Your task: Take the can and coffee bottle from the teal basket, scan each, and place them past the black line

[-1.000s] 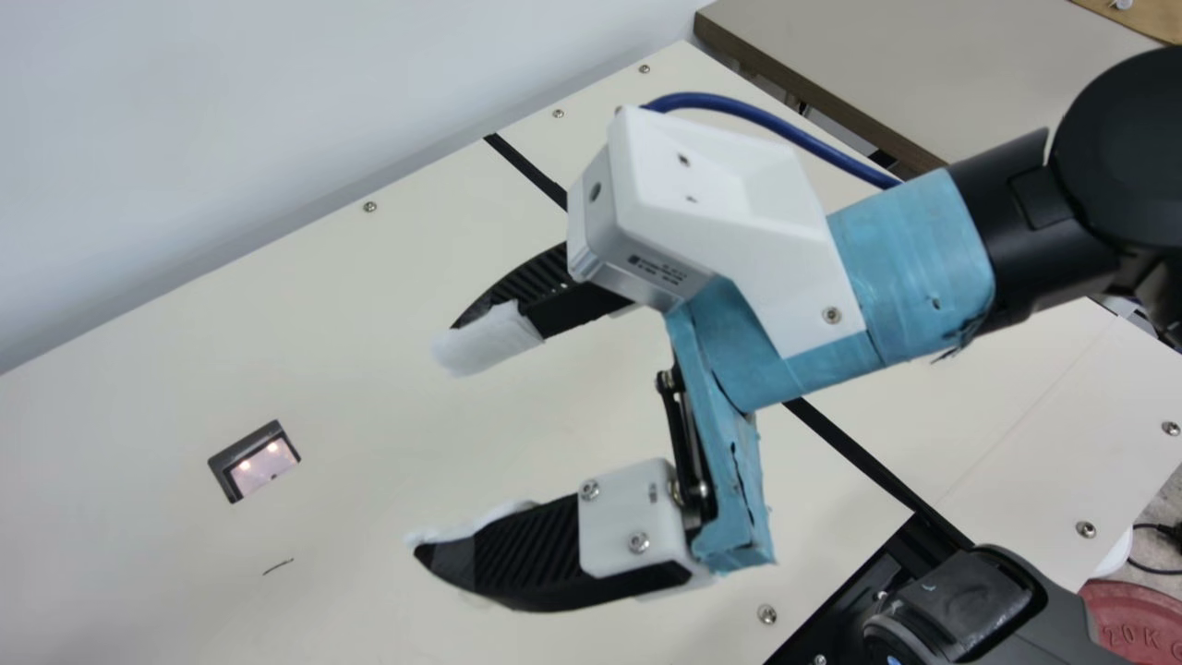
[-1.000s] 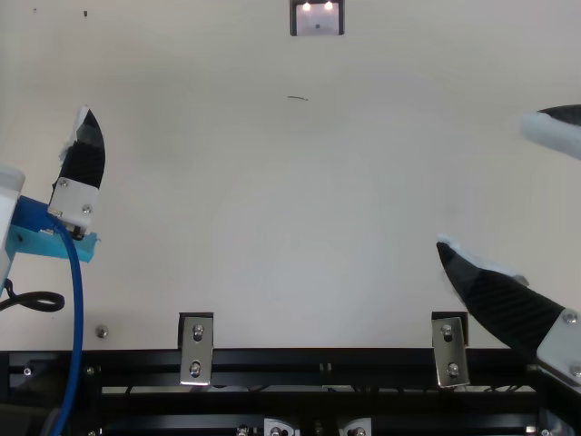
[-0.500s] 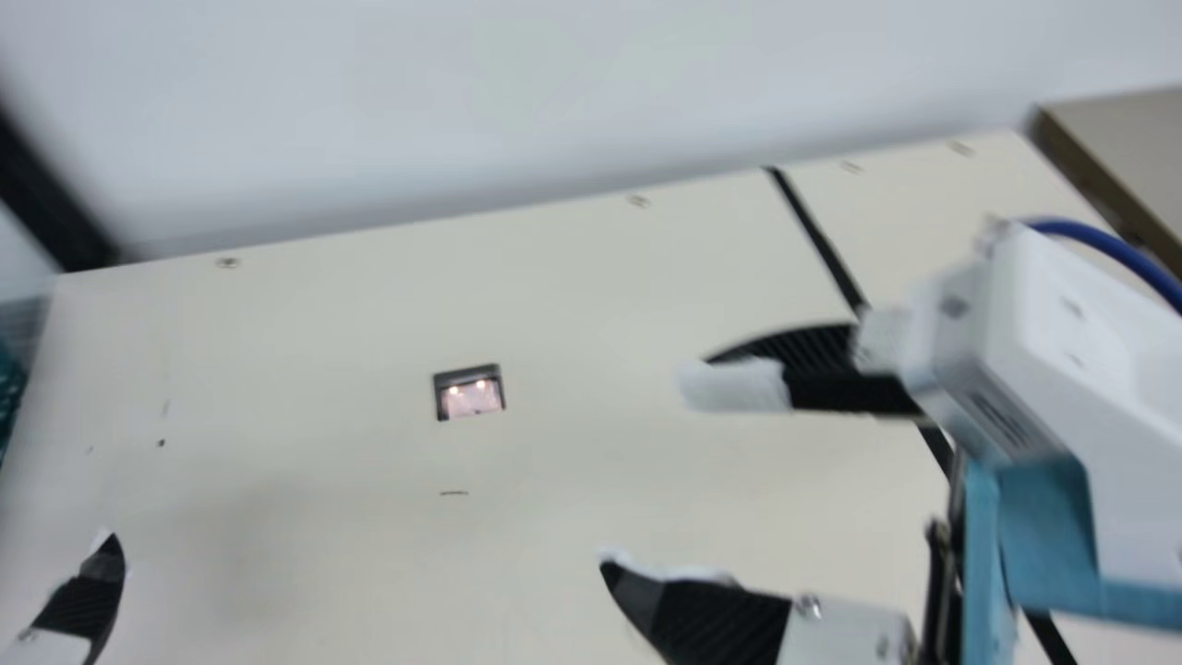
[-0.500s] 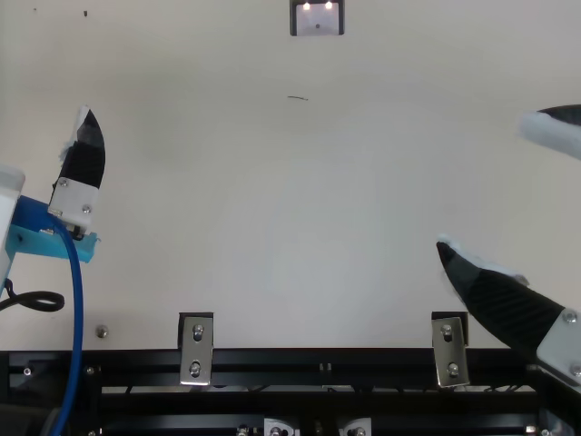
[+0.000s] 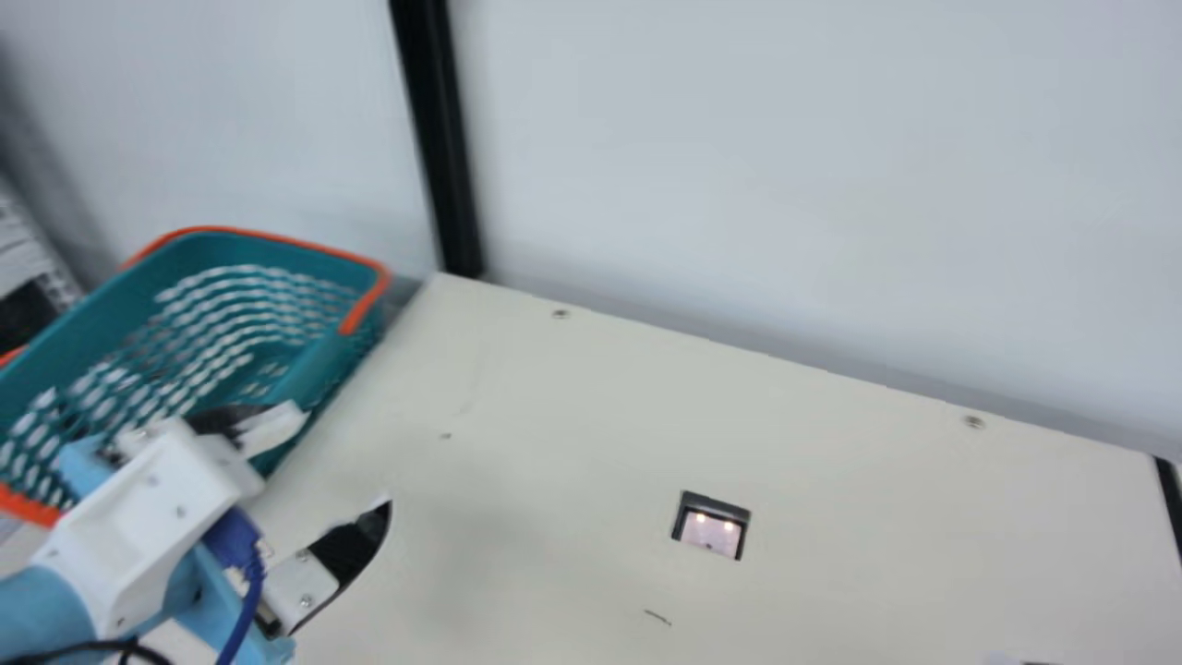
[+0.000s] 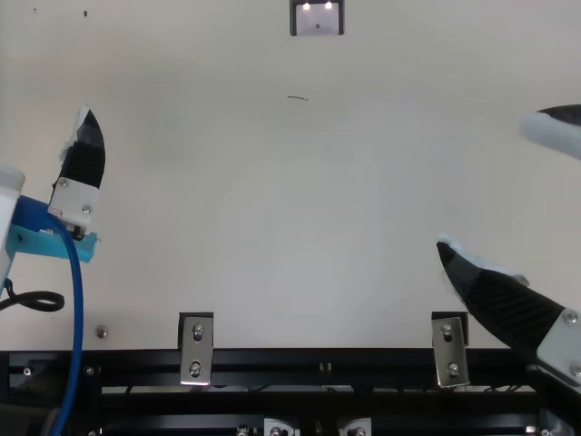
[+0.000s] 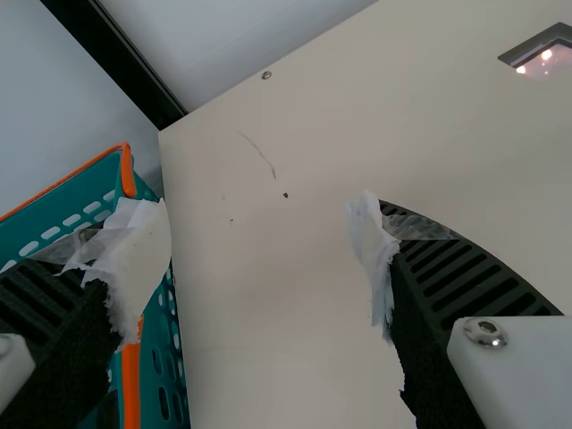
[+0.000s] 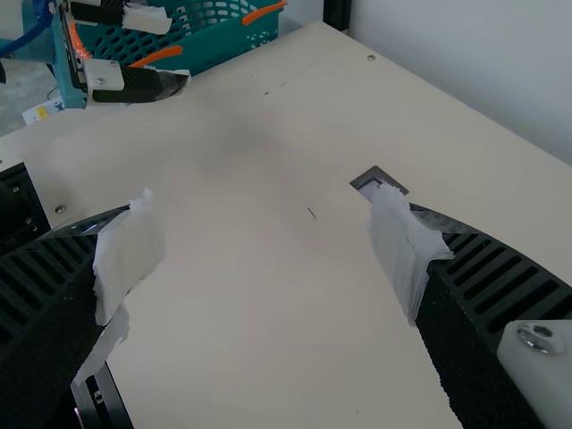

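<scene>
In the main view, the teal basket (image 5: 346,365) with orange rim stands at the left, beside the table's edge; I cannot make out its contents. My left gripper (image 5: 340,462) is open in front of it, one finger overlapping the basket and the other over the table. The left wrist view has this gripper (image 7: 259,241) parted around nothing, the basket (image 7: 76,206) behind one finger. In the top view my right gripper (image 6: 487,186) stands open at the right; in its wrist view the gripper (image 8: 268,241) has bare table between its fingers. The black line (image 5: 1170,499) is at the main view's right edge.
A lit scanner window (image 5: 711,526) is set into the cream table (image 5: 572,416). A wall (image 5: 785,166) with a black post (image 5: 439,139) rises behind the table. Metal brackets (image 6: 196,350) sit along the near edge in the top view.
The neck camera has turned left, bringing the basket and my left gripper into the main view and taking most of my right arm out. Both arms keep still in the top view.
</scene>
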Tool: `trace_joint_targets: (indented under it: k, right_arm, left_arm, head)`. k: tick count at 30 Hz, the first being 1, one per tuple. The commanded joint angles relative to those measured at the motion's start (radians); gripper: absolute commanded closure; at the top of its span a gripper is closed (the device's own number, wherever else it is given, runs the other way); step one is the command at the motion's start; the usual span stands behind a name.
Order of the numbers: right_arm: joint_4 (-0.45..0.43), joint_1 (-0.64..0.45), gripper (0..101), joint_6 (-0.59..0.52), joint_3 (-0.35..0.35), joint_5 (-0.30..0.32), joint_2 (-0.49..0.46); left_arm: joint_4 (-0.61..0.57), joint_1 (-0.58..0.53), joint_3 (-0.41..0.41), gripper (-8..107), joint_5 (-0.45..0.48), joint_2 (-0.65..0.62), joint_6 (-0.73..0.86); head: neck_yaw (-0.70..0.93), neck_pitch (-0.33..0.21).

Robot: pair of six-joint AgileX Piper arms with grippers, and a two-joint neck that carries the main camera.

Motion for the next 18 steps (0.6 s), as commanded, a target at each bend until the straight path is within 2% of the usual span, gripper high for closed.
trace_joint_targets:
  k: [1,8,18]
  right_arm:
    - [0.0,0.0,0,0.0,0.0,0.0,0.0]
    - [0.0,0.0,0,0.0,0.0,0.0,0.0]
    - [0.0,0.0,0,0.0,0.0,0.0,0.0]
  left_arm:
    - [0.0,0.0,0.0,9,0.0,0.0,0.0]
    - [0.0,0.0,0.0,9,0.0,0.0,0.0]
    - [0.0,0.0,0.0,9,0.0,0.0,0.0]
  head:
    - [0.059,-0.032]
    - [0.202,-0.036]
    - [0.202,-0.036]
